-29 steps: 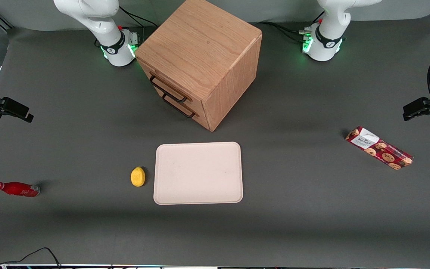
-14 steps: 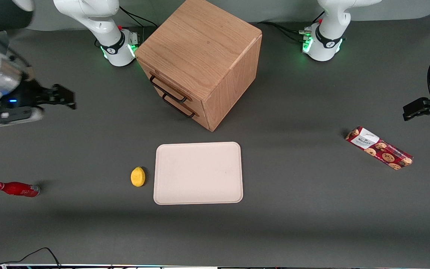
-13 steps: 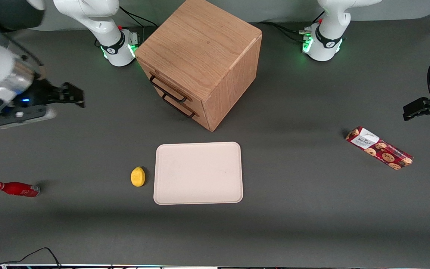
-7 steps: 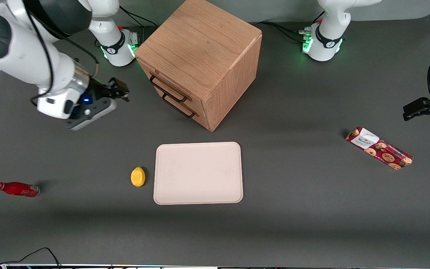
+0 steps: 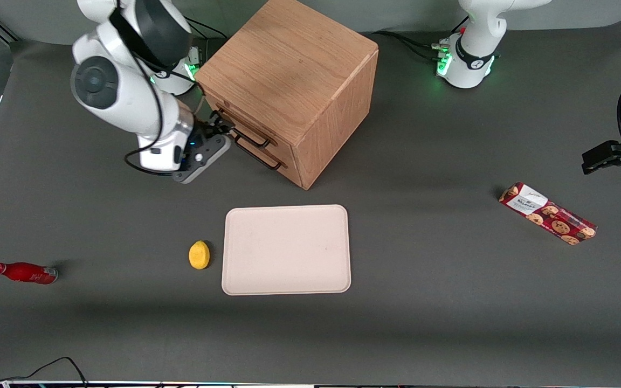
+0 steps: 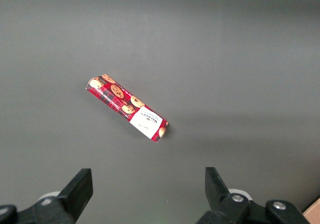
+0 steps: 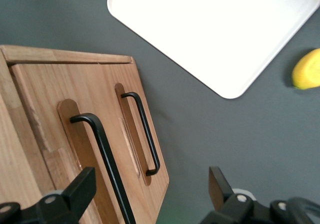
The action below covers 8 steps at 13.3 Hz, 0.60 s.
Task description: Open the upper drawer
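Note:
The oak cabinet stands at the back middle of the table, its two drawers facing the working arm's end. The upper drawer is closed, its front flush with the cabinet. Its black bar handle runs between my open fingers, closer to one fingertip. My gripper hovers right in front of that handle's end and touches nothing. The gripper holds nothing. The lower drawer's handle lies just beside it, closer to the table.
A white tray lies nearer the front camera than the cabinet, with a lemon beside it. A red bottle lies toward the working arm's end. A cookie pack lies toward the parked arm's end.
My arm has swung in from the working arm's end of the table to the cabinet's front. The gripper stayed open. The drawers have not moved.

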Available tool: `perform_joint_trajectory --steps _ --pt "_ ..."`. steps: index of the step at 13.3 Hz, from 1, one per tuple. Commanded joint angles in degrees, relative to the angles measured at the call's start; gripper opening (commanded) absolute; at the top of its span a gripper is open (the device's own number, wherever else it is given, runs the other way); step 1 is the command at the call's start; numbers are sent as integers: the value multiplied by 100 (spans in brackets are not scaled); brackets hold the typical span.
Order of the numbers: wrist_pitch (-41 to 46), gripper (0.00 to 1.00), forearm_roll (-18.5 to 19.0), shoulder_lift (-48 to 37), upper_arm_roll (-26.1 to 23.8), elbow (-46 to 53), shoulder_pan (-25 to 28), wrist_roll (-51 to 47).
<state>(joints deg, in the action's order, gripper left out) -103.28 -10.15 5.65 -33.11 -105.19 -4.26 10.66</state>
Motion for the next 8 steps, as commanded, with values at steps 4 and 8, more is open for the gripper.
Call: perform_joint_trajectory --steps 4,8 --pt "-377 100 -391 -134 -125 -678 -84 630" --pt "-456 100 -383 -91 -151 -801 -40 674"
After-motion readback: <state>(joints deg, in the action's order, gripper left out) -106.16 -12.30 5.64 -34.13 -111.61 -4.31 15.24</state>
